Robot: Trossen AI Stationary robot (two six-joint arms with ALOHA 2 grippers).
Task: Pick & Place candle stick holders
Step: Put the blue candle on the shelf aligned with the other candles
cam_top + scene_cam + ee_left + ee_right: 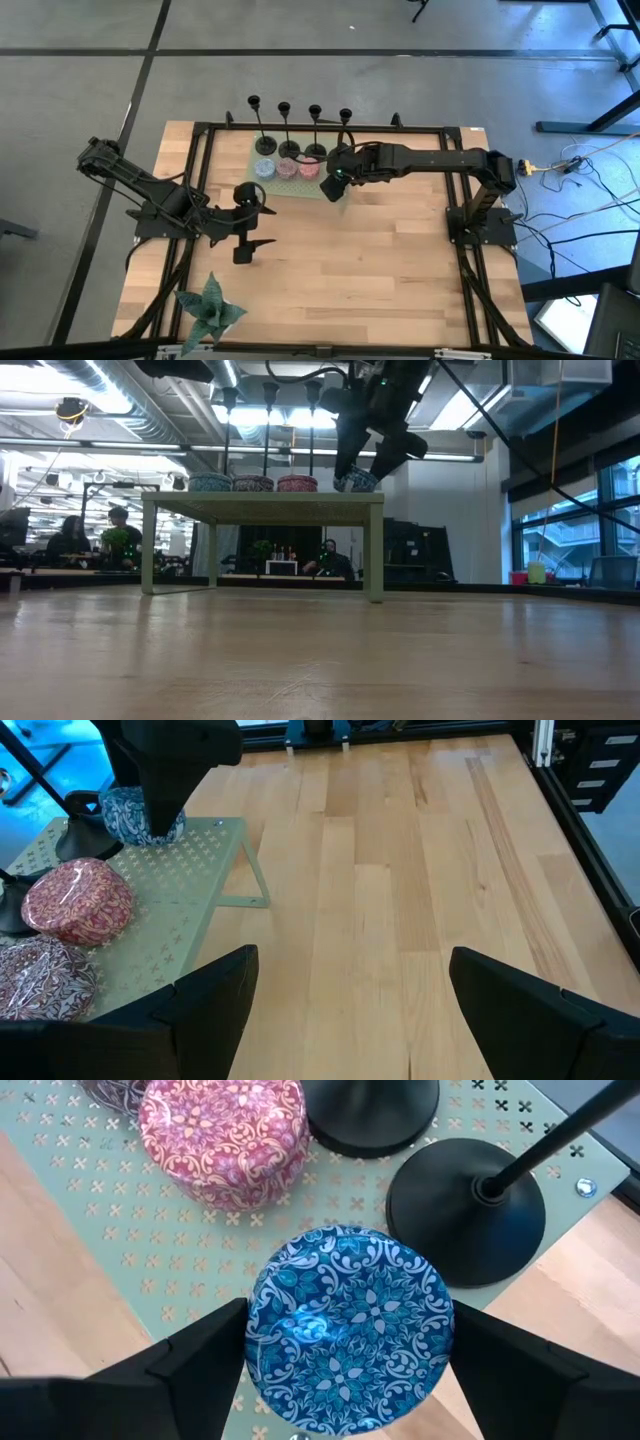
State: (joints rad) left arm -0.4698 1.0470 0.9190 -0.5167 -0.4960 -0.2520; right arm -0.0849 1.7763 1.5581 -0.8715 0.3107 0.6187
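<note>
Four candle stick holders (285,128) stand behind patterned tins; the right claw (345,1355), spread, straddles the blue tin (348,1328). The left claw (345,995) waits released, centre-left.

High view: straight down from above, far off, taking in the whole worktop (330,260).
Low view: at worktop level, looking level toward the room, under the green stand (262,506).
Left wrist view: looks slantwise down across the boards.
Right wrist view: very close above the blue tin (350,1330).
Shared: all four views show the stand.
</note>
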